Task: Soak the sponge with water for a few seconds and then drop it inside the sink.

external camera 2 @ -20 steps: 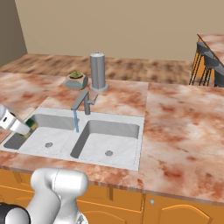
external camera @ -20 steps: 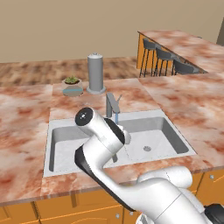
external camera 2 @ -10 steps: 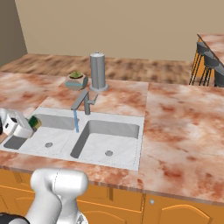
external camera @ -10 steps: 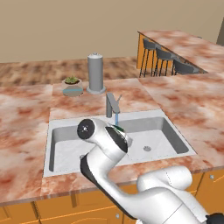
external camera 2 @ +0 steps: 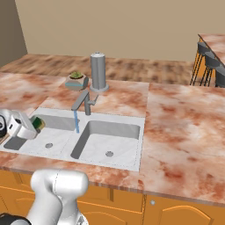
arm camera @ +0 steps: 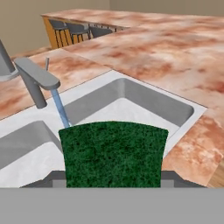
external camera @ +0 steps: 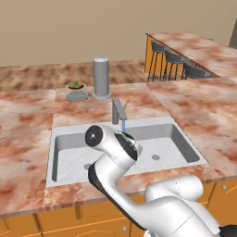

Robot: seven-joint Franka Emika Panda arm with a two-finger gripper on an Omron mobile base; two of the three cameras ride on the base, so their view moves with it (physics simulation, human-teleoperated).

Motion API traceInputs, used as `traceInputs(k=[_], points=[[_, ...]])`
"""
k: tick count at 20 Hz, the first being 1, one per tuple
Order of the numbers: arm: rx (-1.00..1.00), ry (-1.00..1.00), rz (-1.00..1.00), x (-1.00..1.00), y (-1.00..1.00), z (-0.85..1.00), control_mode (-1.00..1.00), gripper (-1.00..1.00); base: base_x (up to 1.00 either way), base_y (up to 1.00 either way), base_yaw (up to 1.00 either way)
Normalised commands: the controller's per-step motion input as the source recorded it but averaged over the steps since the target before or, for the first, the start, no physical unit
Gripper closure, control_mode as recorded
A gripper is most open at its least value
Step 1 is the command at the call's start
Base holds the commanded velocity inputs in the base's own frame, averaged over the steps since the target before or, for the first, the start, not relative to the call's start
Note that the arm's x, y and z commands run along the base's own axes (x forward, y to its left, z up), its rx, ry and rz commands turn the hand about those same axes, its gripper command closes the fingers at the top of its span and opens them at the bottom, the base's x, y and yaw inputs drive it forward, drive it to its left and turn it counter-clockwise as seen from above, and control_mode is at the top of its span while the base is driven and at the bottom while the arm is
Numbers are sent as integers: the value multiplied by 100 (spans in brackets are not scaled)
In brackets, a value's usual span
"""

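Note:
My gripper [external camera 2: 33,125] is shut on the green sponge [external camera 2: 39,122], holding it above the left bowl of the grey double sink [external camera 2: 112,122]. The hand view has the sponge's dark green scouring face [arm camera: 113,154] upright in front. The thin blue water [arm camera: 60,107] falls from the grey faucet [arm camera: 36,77] just behind its upper left corner. In the right base view a gap separates the sponge from the water [external camera 2: 76,121]. From the left base view a bit of the sponge [external camera: 127,136] peeks past the arm, right below the water [external camera: 123,125].
A small potted plant [external camera: 76,90] and a tall grey cylinder [external camera: 101,77] stand on the marble counter behind the faucet [external camera: 117,110]. Bar stools [external camera: 173,62] line the raised counter at the far right. Each bowl has a round drain [external camera 2: 109,154].
The gripper has carried the sponge to the right over the left bowl, closer to the running water. Its grip has not changed.

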Motion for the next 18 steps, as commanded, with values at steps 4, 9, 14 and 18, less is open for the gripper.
traceInputs(k=[4, 9, 14, 18], points=[[1, 8, 0, 9, -3, 1, -100, 100, 0, 0, 0], [0, 1, 0, 29, -1, -4, -100, 100, 0, 0, 0], [0, 0, -2, 21, 0, -9, -100, 100, 0, 0, 0], [0, 0, -2, 29, 0, -14, -100, 100, 0, 0, 0]])
